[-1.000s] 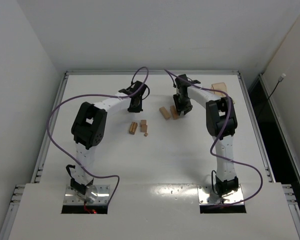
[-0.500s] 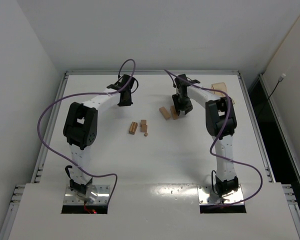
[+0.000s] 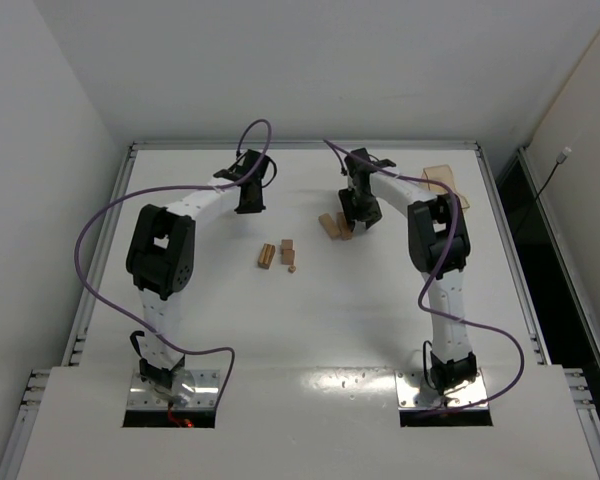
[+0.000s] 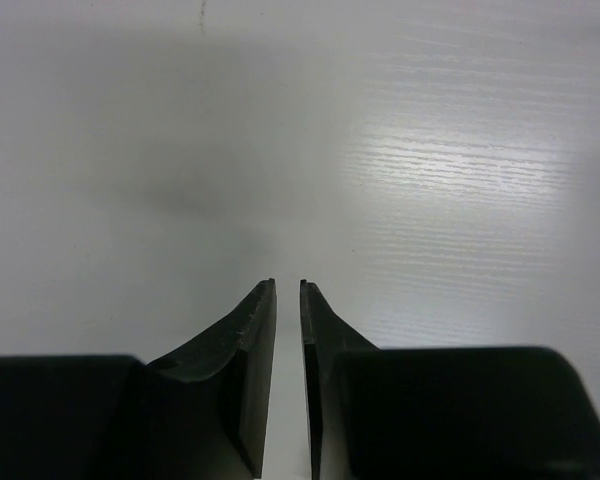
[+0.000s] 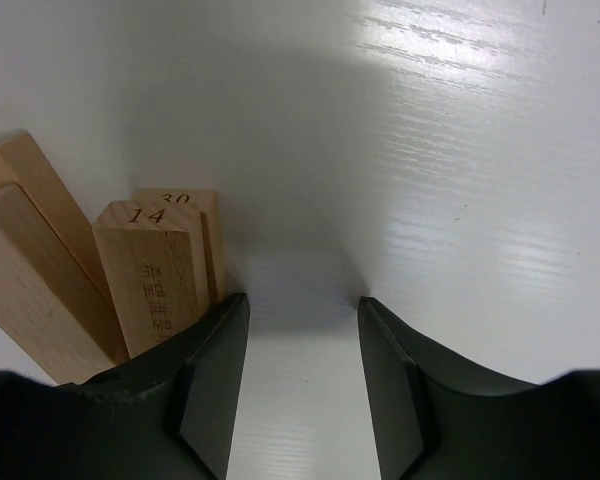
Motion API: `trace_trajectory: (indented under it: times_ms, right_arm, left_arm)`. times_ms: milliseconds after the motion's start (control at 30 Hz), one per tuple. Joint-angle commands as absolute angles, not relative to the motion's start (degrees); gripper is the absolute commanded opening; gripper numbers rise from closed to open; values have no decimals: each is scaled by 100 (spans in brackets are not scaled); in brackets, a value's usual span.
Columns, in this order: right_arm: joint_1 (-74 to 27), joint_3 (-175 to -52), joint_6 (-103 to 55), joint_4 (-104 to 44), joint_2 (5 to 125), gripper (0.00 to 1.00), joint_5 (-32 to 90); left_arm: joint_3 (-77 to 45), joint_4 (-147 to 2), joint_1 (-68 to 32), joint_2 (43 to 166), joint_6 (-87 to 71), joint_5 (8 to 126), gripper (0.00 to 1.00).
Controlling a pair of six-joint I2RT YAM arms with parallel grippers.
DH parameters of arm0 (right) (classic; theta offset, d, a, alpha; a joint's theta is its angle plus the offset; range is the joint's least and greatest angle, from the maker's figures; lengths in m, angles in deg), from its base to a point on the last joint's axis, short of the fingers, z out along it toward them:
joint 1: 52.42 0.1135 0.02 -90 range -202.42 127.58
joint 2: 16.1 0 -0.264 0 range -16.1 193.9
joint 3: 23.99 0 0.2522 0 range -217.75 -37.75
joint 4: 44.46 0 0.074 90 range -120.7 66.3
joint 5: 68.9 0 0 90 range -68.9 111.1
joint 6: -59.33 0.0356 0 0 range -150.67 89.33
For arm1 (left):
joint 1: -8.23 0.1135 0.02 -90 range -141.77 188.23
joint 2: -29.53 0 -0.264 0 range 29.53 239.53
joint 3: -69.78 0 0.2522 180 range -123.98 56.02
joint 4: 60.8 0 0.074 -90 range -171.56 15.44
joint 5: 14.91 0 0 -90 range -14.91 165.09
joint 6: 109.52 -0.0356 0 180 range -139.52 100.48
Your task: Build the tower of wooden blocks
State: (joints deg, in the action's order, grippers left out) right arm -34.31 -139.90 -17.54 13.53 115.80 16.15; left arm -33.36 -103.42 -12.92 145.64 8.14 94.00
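Found right black two-finger gripper (image 5: 300, 305) spread open just above white tabletop (image 5: 460, 150), with only bare surface between the fingers and nothing gripped. Noted several light-tan wooden rectangular blocks (image 5: 150, 280) packed together just outside one finger. Read "14" and "30" on two end faces. Could not tell whether that finger touched the "14" block. Placed this cluster, from the overhead view, right of table centre, directly beside the gripper. Logged second cluster of tan wooden bars (image 3: 267, 256) lying loose nearer the arm bases, apart from both grippers. Found left black two-finger gripper (image 4: 288, 285) barely parted, a thin slit between the fingertips, gripping nothing, above bare table well clear of all blocks. Noted translucent tan plastic tray (image 3: 442, 178) toward the far right corner.
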Motion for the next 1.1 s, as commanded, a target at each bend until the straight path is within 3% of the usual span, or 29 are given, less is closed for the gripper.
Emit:
trace_trajectory:
  times_ms: [0, 767, 1067]
  right_arm:
    - [-3387, -14173, -1660, 1298, 11697, 45, 1741]
    - [-3230, -14384, -1503, 1246, 11855, 50, 1952]
    - [-3124, -14384, -1389, 1246, 11855, 52, 2057]
  left_arm:
    - [-3301, -10216, -1198, 14212, 817, 9399, 13]
    - [-3407, -10216, -1146, 14264, 764, 9346, 15]
    - [-3407, -10216, -1146, 14264, 764, 9346, 20]
